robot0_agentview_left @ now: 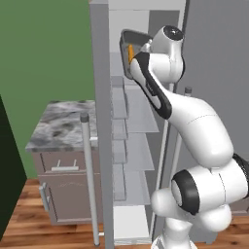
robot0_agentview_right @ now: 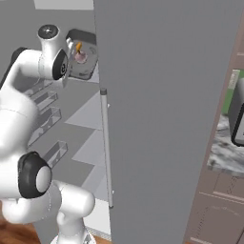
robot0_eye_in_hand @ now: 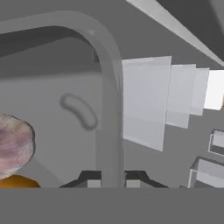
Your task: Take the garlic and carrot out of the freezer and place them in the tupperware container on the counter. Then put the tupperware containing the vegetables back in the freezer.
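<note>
The dark-grey tupperware container [robot0_agentview_left: 127, 35] [robot0_agentview_right: 88, 37] hangs tilted on its side, high inside the open freezer [robot0_agentview_left: 99, 121]. The pinkish garlic [robot0_agentview_right: 80, 57] [robot0_eye_in_hand: 13, 144] and the orange carrot [robot0_agentview_left: 131, 52] [robot0_agentview_right: 78, 46] [robot0_eye_in_hand: 17, 181] lie inside it. My gripper [robot0_eye_in_hand: 113, 181] [robot0_agentview_right: 69, 57] is shut on the container's rim [robot0_eye_in_hand: 109, 87], which runs up between the two fingertips in the hand view. The marbled counter [robot0_agentview_left: 61, 126] lies to the left of the freezer, below the tray's height.
Slanted grey shelves [robot0_agentview_left: 138, 116] [robot0_agentview_right: 90, 114] stack below the tray inside the freezer. The thick door [robot0_agentview_right: 167, 119] with its long bar handle [robot0_agentview_right: 106, 152] [robot0_agentview_left: 89, 180] stands open beside my arm. A low cabinet [robot0_agentview_left: 68, 189] sits under the counter on the wood floor.
</note>
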Controlling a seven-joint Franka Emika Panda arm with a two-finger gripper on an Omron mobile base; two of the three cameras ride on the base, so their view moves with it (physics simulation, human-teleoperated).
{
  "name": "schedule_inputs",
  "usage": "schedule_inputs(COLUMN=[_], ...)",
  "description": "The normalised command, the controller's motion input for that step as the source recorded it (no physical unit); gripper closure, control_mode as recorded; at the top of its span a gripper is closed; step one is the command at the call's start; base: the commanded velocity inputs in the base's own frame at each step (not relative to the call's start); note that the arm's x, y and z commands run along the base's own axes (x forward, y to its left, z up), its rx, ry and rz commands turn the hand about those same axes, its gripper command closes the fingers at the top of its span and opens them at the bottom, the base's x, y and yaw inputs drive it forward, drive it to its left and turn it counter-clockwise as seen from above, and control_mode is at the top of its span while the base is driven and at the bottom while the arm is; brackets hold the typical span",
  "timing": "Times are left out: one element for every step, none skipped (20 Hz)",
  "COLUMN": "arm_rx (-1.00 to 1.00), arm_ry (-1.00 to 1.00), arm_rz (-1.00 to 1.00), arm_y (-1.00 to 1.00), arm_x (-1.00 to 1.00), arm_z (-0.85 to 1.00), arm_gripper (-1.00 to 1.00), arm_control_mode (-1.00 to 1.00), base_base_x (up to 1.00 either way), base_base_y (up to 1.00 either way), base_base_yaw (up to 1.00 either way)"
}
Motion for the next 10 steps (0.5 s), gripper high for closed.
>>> schedule_inputs(arm_rx=[0.0,-0.01,-0.03,-0.06,-0.07,-0.07,-0.07,-0.07,-0.07,-0.06], arm_ry=[0.0,-0.02,-0.03,-0.06,-0.06,-0.05,-0.05,-0.05,-0.05,-0.05], arm_rz=[0.0,0.0,0.0,0.0,0.0,0.0,0.0,0.0,0.0,0.0], arm_y=[0.0,0.0,0.0,0.0,0.0,0.0,0.0,0.0,0.0,0.0], arm_x=[0.53,0.46,0.44,0.41,0.41,0.44,0.46,0.51,0.51,0.51], arm_z=[-0.17,-0.18,-0.19,-0.21,-0.23,-0.22,-0.19,-0.16,-0.14,-0.14], arm_gripper=[1.0,1.0,1.0,1.0,1.0,1.0,1.0,1.0,1.0,1.0], arm_control_mode=[-1.0,-1.0,-1.0,-1.0,-1.0,-1.0,-1.0,-1.0,-1.0,-1.0], base_base_x=[0.0,0.0,0.0,0.0,0.0,0.0,0.0,0.0,0.0,0.0], base_base_y=[0.0,0.0,0.0,0.0,0.0,0.0,0.0,0.0,0.0,0.0], base_base_yaw=[0.0,0.0,0.0,0.0,0.0,0.0,0.0,0.0,0.0,0.0])
